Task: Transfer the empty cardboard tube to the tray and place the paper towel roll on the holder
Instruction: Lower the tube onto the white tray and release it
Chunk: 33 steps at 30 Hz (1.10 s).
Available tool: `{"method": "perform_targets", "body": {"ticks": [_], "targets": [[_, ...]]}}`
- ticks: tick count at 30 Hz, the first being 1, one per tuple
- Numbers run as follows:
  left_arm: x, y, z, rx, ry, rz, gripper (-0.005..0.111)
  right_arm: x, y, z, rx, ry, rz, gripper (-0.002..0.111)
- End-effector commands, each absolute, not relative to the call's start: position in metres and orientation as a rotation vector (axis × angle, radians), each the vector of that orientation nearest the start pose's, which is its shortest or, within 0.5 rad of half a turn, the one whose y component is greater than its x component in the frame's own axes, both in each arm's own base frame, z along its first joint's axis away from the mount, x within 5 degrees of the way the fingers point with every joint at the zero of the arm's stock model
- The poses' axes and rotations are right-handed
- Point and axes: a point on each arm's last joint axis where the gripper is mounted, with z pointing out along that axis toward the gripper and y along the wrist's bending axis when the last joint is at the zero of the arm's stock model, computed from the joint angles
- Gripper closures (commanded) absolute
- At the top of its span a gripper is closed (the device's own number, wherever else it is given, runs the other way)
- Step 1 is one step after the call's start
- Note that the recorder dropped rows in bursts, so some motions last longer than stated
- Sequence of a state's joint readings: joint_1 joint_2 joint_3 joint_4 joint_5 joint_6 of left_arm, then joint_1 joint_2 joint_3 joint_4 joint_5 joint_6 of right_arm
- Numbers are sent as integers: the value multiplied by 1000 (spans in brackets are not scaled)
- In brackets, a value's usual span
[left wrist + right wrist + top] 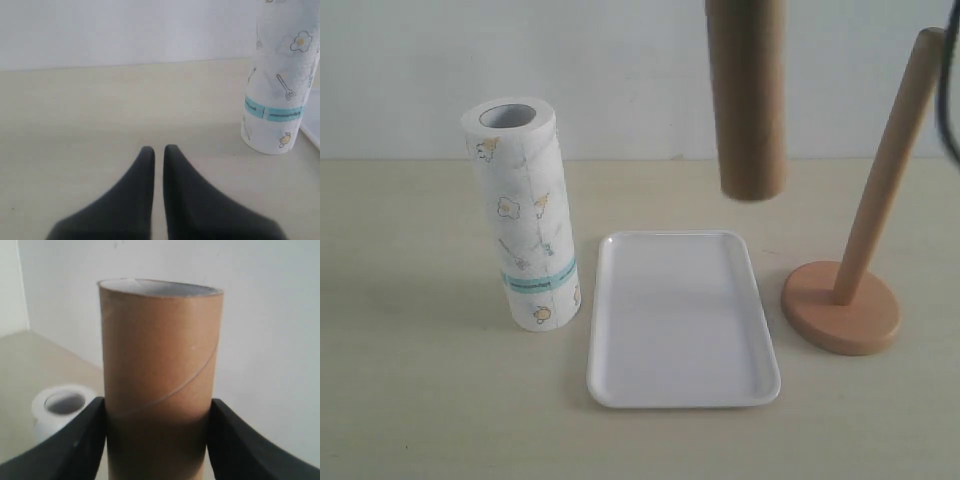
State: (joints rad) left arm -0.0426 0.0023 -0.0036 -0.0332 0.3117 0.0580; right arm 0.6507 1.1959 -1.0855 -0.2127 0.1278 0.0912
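Observation:
The brown cardboard tube [747, 95] hangs upright in the air above the far end of the white tray [610, 385], its top cut off by the frame. My right gripper [157, 412] is shut on the cardboard tube [160, 370], one finger on each side; the gripper itself is out of the exterior view. The paper towel roll [525, 215] stands upright left of the tray. The wooden holder [845, 300] stands right of the tray, its pole bare. My left gripper [159, 148] is shut, empty, low over the table, with the paper towel roll [280, 85] off to one side.
A pale wall runs behind the beige table [420, 400]. A dark cable [950, 100] hangs at the right edge, near the holder's pole top. The rim of the tray [312, 135] shows just past the roll in the left wrist view.

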Motion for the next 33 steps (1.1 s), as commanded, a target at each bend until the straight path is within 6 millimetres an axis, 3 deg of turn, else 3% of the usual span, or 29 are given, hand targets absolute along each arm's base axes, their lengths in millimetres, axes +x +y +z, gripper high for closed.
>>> {"method": "perform_targets", "body": {"ticks": [1,5,10,16,24,27,33], "targets": [[54,-3,186,64,1788,-24,101,225,187,348,-665,1754,446,109],[54,-3,186,64,1788,-24,101,240,192,307,-433,2050,566,109],[54,-3,186,64,1788,-24,101,269,197,287,-389,2361,429,109],[54,-3,186,64,1788,-24,101,303,221,270,-412,2444,373,109],[54,-3,186,64,1788,-24,101,326,232,236,-423,2577,288,107],[54,-3,186,64,1788,-24,101,338,227,224,-371,2603,275,95],[54,-3,186,64,1788,-24,101,356,215,215,-257,2614,300,54]]}}
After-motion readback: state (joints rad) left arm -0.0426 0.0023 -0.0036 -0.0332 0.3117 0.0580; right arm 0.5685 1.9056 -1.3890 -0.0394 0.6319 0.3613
